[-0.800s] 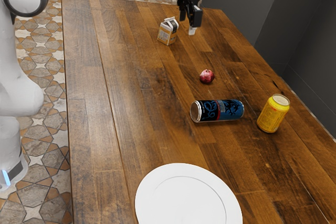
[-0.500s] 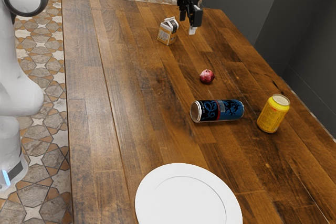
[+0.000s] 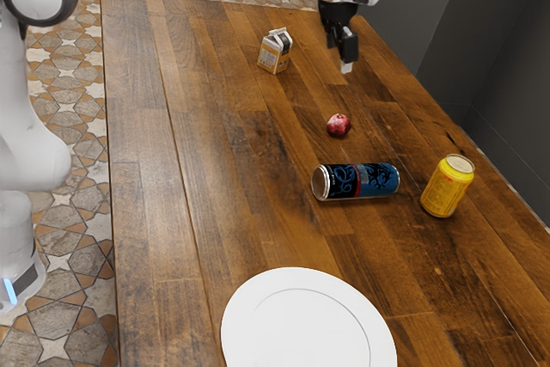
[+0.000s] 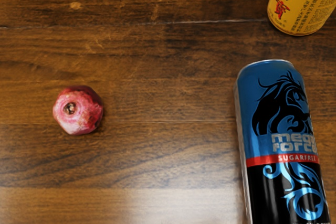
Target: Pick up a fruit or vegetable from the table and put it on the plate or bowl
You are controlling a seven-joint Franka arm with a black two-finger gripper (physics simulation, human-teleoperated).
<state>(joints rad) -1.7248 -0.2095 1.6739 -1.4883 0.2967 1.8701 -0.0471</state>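
Fingers (image 3: pixel 347 51) hang spread and empty above the far end of the worktop (image 3: pixel 198 169). The pomegranate (image 3: pixel 339 125) (image 4: pixel 77 110) lies on the bare wood nearer the camera than the fingers, well apart from them, with nothing touching it. A small carton (image 3: pixel 274 50) stands to the exterior view's left of the fingers. A blue can (image 3: pixel 355 180) (image 4: pixel 281 145) lies on its side near the fruit, with an upright yellow can (image 3: pixel 447 185) (image 4: pixel 302 1) beyond it toward the exterior view's right. The white plate (image 3: pixel 308 320) sits at the near edge, and the blue can lies between fruit and plate.
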